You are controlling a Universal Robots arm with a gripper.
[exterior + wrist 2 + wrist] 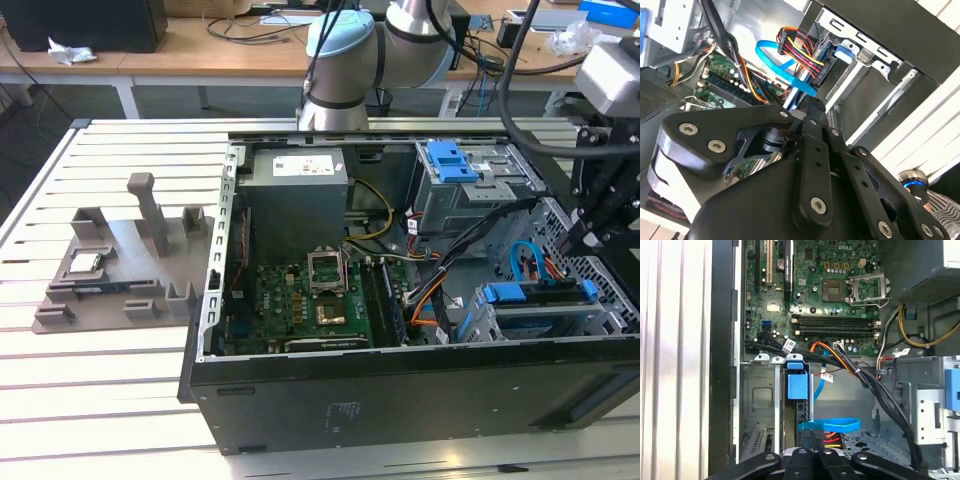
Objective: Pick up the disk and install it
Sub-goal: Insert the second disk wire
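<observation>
- Where the open computer case [300, 400] lies on the slatted table [100, 380], the gripper [590, 235] hangs over its drive bay.
- The disk [796, 390] sits seated in that bay, blue bracket showing.
- Its fingers [812, 440] appear closed together, seemingly gripping nothing.

Disk [540, 296] in computer case [400, 400] bay — motherboard [300, 305] to the exterior view's left

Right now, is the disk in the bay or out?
In: the disk sits in its bay in the case, blue bracket at the edge.
</observation>
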